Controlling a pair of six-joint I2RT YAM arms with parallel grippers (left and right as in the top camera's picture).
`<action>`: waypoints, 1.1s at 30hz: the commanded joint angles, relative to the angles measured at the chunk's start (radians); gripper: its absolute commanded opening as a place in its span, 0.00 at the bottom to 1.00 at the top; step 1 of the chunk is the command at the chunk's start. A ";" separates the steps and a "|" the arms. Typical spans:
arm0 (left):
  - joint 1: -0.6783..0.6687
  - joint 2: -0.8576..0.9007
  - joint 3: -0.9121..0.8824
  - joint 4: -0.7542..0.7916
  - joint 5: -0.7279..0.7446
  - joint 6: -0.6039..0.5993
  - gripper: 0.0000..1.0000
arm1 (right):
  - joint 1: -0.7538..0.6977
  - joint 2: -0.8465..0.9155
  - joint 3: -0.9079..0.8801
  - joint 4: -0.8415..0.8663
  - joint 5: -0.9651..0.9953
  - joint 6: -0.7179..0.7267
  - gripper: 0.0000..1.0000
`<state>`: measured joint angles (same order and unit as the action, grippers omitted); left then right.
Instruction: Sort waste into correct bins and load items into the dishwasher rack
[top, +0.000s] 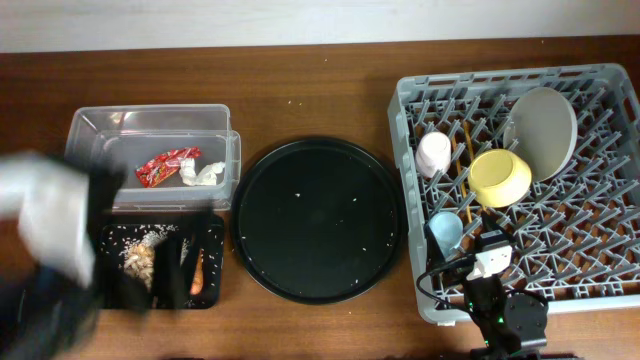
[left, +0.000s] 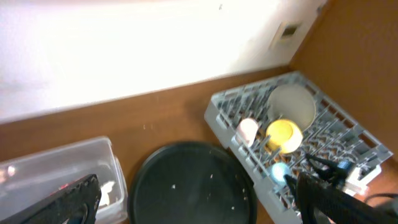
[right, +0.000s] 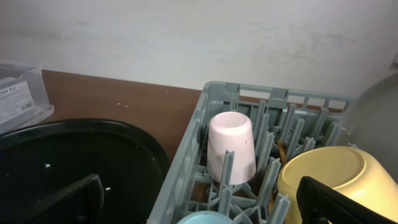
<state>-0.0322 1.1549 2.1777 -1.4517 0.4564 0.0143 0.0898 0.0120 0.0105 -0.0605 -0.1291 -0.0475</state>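
While your left pincer hangs blurred above the black tray at the left of the counter, its fingers stand wide apart and hold nothing. Your right pincer is likewise spread wide and empty, poised at the near edge of the rack, just beside the blue cup. The wrapper and tissue lie side by side in the tub. Just in front of the tub, the black tray holds the scraps on its left and the carrot on its right. Between the tub and the rack sits the round tray, dotted with a few pale specks. In the rack, the pink cup stands mouth down on the pegs near the left wall. The bowl is tilted on its side to the right of it, with the chopsticks between the two. The plate leans on edge just behind the bowl. The blue cup sits at the rack's front left, in front of the pink cup.
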 joint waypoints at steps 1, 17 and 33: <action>0.000 -0.171 -0.017 -0.239 -0.111 0.000 0.99 | 0.008 -0.005 -0.005 -0.007 0.006 0.012 0.98; 0.029 -0.728 -1.987 1.533 -0.015 0.000 0.99 | 0.008 -0.005 -0.005 -0.007 0.006 0.012 0.98; 0.027 -1.150 -2.169 1.369 -0.478 0.092 0.99 | 0.008 -0.005 -0.005 -0.007 0.006 0.012 0.98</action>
<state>-0.0051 0.0162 0.0147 -0.0772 0.0425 0.0673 0.0898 0.0139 0.0109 -0.0612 -0.1291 -0.0475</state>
